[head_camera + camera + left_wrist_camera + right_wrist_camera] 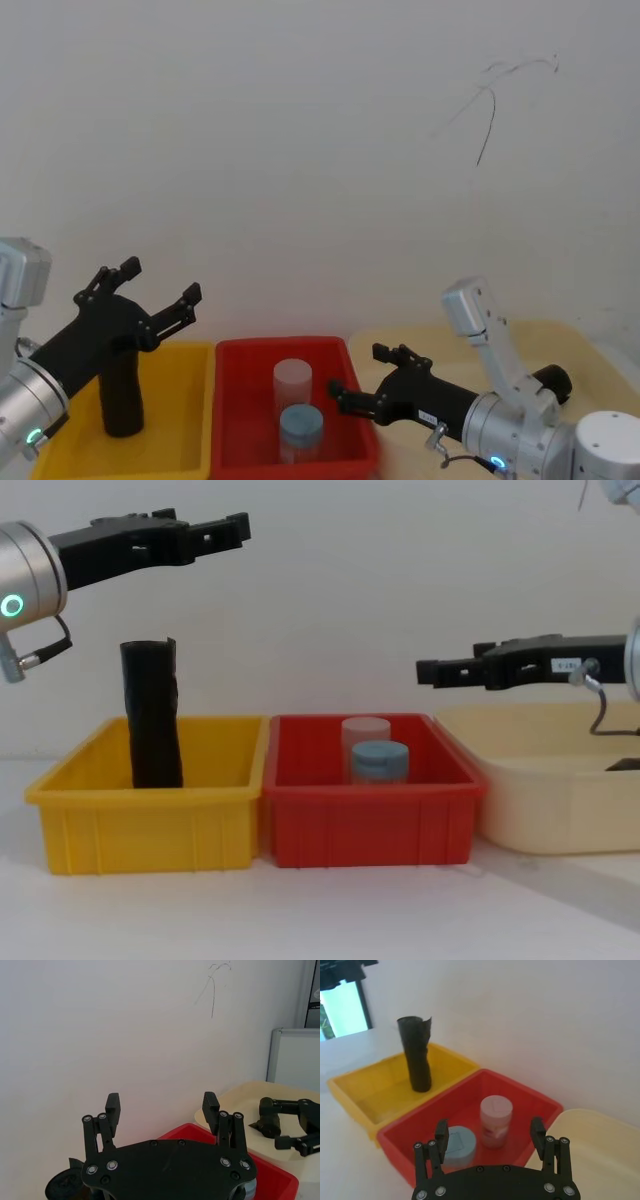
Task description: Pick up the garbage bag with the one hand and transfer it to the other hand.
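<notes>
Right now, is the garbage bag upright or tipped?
Upright: the garbage bag stands on end in the yellow bin, left gripper open above it.

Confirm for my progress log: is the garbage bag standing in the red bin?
No, the garbage bag stands upright in the yellow bin.

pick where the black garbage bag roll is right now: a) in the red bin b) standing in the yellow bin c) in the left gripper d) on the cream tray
b: the garbage bag stands upright in the yellow bin, while the open left gripper hangs higher up, apart from it.
</notes>
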